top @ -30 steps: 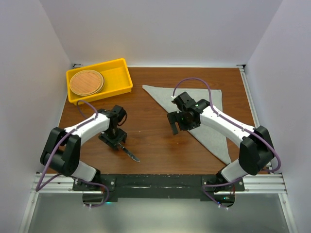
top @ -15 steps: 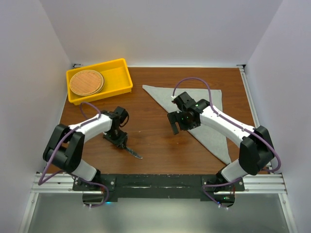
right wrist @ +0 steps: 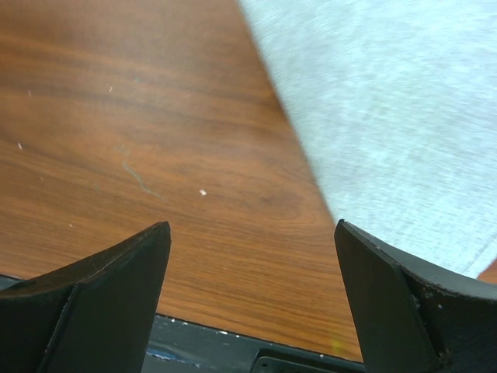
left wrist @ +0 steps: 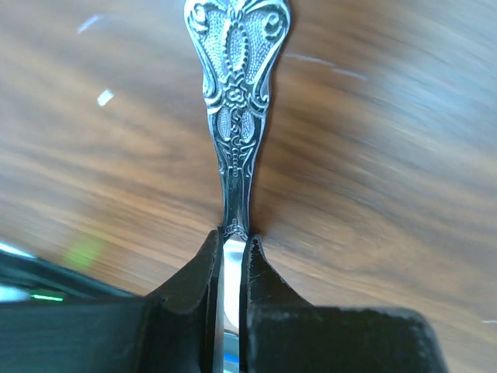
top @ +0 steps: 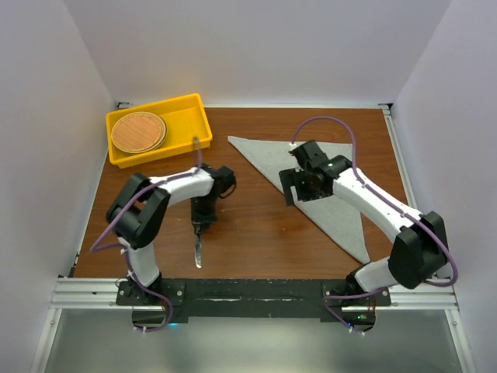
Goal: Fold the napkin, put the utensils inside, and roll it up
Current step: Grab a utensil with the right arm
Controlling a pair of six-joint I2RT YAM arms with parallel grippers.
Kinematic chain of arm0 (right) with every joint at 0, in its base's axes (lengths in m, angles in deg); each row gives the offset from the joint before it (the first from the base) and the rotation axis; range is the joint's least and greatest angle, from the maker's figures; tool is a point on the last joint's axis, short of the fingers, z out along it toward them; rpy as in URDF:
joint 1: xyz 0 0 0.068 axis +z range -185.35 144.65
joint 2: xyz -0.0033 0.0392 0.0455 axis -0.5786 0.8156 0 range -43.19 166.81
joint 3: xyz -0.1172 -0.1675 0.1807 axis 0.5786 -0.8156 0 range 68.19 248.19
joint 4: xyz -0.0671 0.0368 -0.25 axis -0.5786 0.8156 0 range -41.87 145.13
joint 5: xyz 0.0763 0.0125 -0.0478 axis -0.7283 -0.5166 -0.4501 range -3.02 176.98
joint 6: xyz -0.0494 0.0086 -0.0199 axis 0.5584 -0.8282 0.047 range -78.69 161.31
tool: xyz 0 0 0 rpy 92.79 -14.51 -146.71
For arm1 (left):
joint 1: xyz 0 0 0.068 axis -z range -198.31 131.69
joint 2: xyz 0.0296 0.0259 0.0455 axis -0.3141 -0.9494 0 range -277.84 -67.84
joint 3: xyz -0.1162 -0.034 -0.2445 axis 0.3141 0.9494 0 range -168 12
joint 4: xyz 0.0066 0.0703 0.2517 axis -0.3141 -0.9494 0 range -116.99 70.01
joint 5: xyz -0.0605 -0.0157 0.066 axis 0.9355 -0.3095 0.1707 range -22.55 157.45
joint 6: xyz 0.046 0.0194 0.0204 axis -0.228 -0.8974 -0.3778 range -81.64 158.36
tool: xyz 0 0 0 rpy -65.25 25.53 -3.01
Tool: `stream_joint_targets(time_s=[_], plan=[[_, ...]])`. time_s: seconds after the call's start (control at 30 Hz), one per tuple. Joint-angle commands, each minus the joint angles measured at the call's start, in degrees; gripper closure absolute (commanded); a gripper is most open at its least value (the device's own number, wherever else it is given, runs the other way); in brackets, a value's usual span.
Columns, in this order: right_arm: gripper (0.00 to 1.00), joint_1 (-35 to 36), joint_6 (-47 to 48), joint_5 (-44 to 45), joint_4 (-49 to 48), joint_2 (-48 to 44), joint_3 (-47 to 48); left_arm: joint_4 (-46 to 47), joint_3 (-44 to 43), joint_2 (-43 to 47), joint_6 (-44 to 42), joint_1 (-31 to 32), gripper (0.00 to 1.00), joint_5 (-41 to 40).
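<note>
Nearest the arms' bases, the knife [top: 199, 250] points its blade at the near edge of the desk [top: 248, 233]. The left pincer [left wrist: 231, 247] is clenched on it at the neck, where the embossed handle meets the blade. The knife looks stiff, thin and slick. I'd judge the patterned handle a surer hold than the smooth blade, and so narrow a pinch could let it swivel. I cannot tell whether it rests on the wood or hangs just above, and the wrist camera loses the blade behind the fingers.

Farther out, the right pincer [right wrist: 252, 256] gapes, holding nothing, at the edge of the napkin [top: 260, 151]. The napkin is a limp grey triangle, best taken by a corner, and the arm covers part of it. No other cutlery shows. At the far left sits the yellow tray [top: 186, 124] with a woven disc [top: 137, 132].
</note>
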Motion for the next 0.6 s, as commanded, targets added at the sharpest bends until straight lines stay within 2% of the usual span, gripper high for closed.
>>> stream_joint_targets(time_s=[0.0,0.1,0.17,0.27,0.4,0.57], plan=[[0.09,-6.23,0.49,-0.38,0.04,-4.60,2.93,14.41,-8.45,-7.52,-22.43,9.27,1.00,-12.38],[0.09,-10.10,2.07,-0.12,0.74,-5.83,3.90,19.92,-11.63,-6.65,-36.04,14.72,1.00,-15.91],[0.08,-12.48,2.60,0.06,1.70,-6.01,5.12,28.24,-9.62,-3.66,-47.52,18.05,1.00,-14.34],[0.08,-14.68,2.78,-0.55,2.85,-5.83,6.44,33.28,-8.47,-2.07,-56.69,19.91,1.00,-11.98],[0.08,-15.13,2.17,-2.14,3.82,-5.30,7.33,36.89,-6.37,0.55,-63.49,21.76,1.00,-9.33],[0.08,-15.31,2.51,-2.14,4.44,-4.78,7.68,33.22,-6.98,2.58,-60.52,21.76,0.98,-6.61]])
